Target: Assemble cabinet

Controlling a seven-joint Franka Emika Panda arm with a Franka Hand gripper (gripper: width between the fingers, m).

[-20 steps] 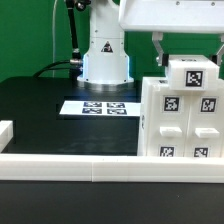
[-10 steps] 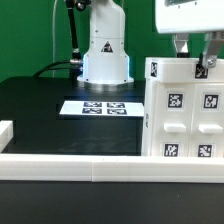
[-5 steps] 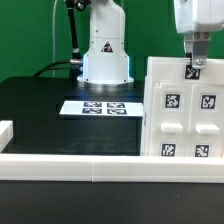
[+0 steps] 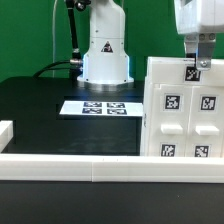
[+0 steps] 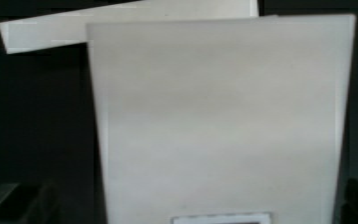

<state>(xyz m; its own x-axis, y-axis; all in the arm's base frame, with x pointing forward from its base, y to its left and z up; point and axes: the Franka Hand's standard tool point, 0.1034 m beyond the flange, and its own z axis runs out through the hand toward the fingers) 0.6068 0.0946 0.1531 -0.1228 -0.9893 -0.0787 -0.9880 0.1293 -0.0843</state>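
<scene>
The cabinet (image 4: 180, 110), a large white box with black-and-white tags, stands upright at the exterior view's right with its tagged face toward the camera. My gripper (image 4: 197, 60) comes down from above onto its top edge near the right corner, with its fingers open around the wall beside a small tag. In the wrist view a broad white cabinet wall (image 5: 211, 120) fills the space between the jaws of my gripper (image 5: 194, 215), and the dark fingers barely show at the lower corners. Another white piece (image 5: 43, 35) shows behind it.
The marker board (image 4: 102, 106) lies flat on the black table in front of the robot base (image 4: 105, 55). A long low white rail (image 4: 70, 165) runs along the front edge, with a short arm at the exterior view's left (image 4: 5, 130).
Over two seconds my gripper moved toward the exterior view's right and made about a quarter turn. Its fingers opened wider.
</scene>
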